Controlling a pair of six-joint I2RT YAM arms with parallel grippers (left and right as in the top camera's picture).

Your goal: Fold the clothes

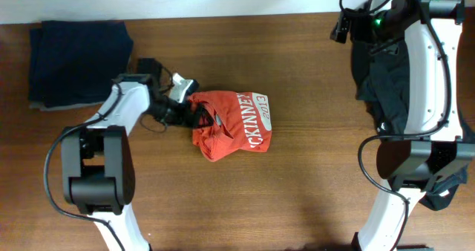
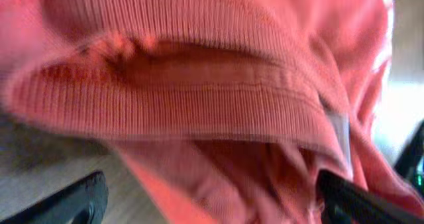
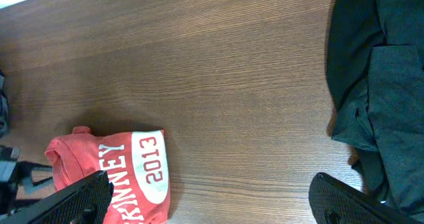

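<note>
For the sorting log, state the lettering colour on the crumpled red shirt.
White, on the crumpled red T-shirt; clearest in the overhead view.

- In my left wrist view, the red ribbed cotton shirt [image 2: 199, 98] fills almost the whole picture. It is blurry and runs off every side, so I can't see its shape there.
- Only the tips of the left gripper's black fingers [image 2: 73, 203] peek in at the bottom corners.
- From overhead, the left gripper [image 1: 183, 111] pokes into dark folds, and I can't pick out its fingertips.
- The shirt's big white letters [image 1: 249, 121] are partly folded under, so I can't read the whole word.
- The dark grey heap of clothes [image 3: 384, 85] is cut off by my right wrist picture's edge.
- From overhead, the white right arm [image 1: 429, 65] covers part of that heap.
</note>
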